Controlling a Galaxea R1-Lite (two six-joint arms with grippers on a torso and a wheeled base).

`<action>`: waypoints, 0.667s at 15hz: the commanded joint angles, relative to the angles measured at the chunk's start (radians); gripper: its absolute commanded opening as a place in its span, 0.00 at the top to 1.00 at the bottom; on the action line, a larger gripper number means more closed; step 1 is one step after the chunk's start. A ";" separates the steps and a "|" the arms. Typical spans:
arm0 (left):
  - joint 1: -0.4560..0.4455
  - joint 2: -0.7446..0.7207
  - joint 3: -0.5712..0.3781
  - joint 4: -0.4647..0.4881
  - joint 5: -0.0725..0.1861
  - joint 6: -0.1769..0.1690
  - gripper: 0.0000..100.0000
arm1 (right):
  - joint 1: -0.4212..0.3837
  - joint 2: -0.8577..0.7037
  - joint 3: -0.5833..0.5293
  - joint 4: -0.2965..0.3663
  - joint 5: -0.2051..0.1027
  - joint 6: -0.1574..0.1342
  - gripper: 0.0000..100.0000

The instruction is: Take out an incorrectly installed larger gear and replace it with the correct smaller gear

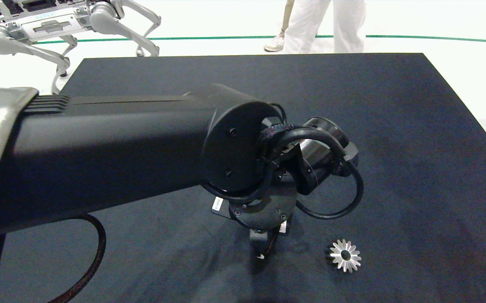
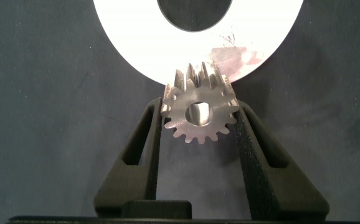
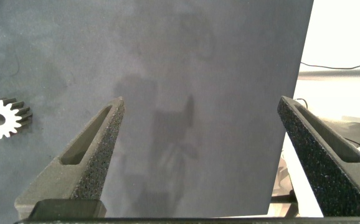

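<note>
My left gripper point(image 2: 198, 111) is shut on the smaller gear point(image 2: 200, 115), a silver gear with short blunt teeth, gripped by its rim and held level. Just beyond it lies a white ring-shaped disc point(image 2: 136, 50) with a dark centre hole. In the head view the left arm point(image 1: 112, 155) reaches over the middle of the table and hides its own fingers. The larger gear point(image 1: 344, 255), star-like with long pointed teeth, lies flat on the black mat to the right of that wrist. My right gripper point(image 3: 202, 101) hangs open over bare mat, holding nothing.
The same larger gear point(image 3: 2, 118) lies on the mat in the right wrist view. The black mat point(image 1: 394, 126) ends at a white floor all round. A person's legs point(image 1: 327, 25) and a grey four-legged robot point(image 1: 58, 25) stand beyond the far edge.
</note>
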 commanded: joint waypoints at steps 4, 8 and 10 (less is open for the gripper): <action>0.002 0.012 -0.002 0.003 0.005 -0.006 1.00 | 0.001 0.000 0.000 0.004 0.000 -0.001 0.00; 0.002 0.015 -0.009 0.000 0.003 0.000 1.00 | 0.001 0.000 0.000 0.004 -0.002 -0.002 0.00; 0.002 0.019 -0.014 0.000 0.003 0.002 1.00 | 0.001 0.000 0.000 0.004 -0.002 -0.002 0.00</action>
